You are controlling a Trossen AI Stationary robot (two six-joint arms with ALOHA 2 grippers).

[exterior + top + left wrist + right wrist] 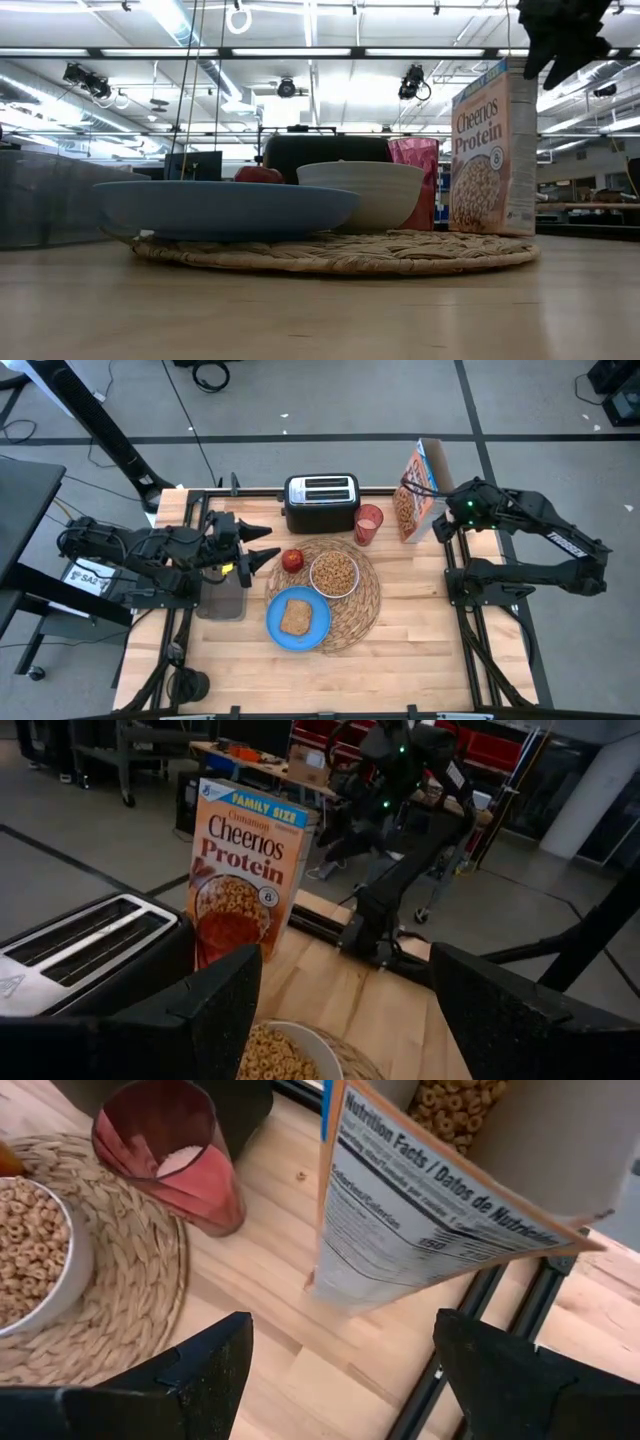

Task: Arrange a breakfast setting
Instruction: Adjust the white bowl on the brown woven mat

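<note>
A round straw placemat (pixel 362 605) lies mid-table. On it rest a blue plate (pixel 275 628) with a toast slice (pixel 296 617), a white bowl (pixel 334 573) of cereal and a red apple (pixel 292 560). A translucent red cup (pixel 368 523) stands at the mat's far edge. The Cheerios box (pixel 415 495) stands upright on the table to the cup's right. My left gripper (pixel 268 546) is open, just left of the apple. My right gripper (pixel 432 510) is open beside the box top (pixel 560 45), touching nothing. No spoon shows.
A black-and-silver toaster (pixel 321 502) stands at the far edge behind the mat. A grey tray (pixel 222 602) lies under my left arm. Bare wood lies to the right of the mat and along the near edge.
</note>
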